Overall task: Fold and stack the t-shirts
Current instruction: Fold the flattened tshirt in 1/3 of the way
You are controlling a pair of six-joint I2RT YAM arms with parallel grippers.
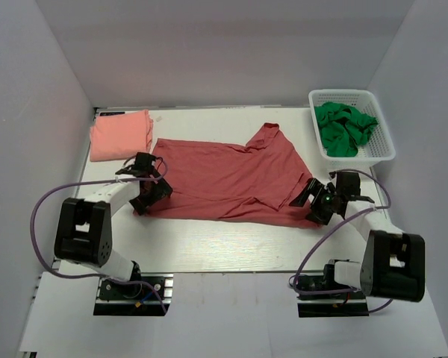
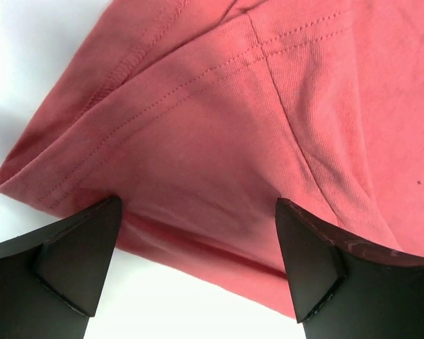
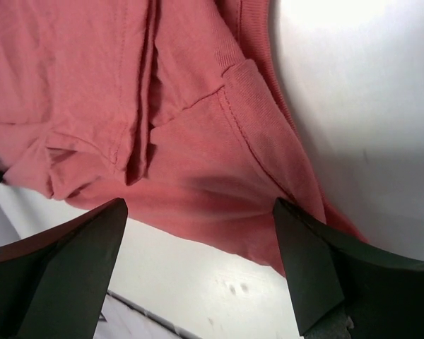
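The brick-red t-shirt (image 1: 231, 179) lies spread across the middle of the worktop (image 1: 209, 257), and the folded salmon-pink t-shirt (image 1: 121, 134) sits at the far left. The left fingers (image 2: 78, 261) stand wide open at the red shirt's near left edge. The right fingers (image 3: 318, 268) stand wide open at its near right corner. Neither pair grips anything.

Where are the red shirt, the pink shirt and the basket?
red shirt (image 1: 224, 179): top view, middle of its body.
pink shirt (image 1: 121, 134): top view, centre of the fold.
basket (image 1: 358, 161): top view, front wall.

Table (image 1: 209, 257) lies open nearside; basket (image 1: 373, 153) crowds far right, folded pink t-shirt (image 1: 119, 134) far left.
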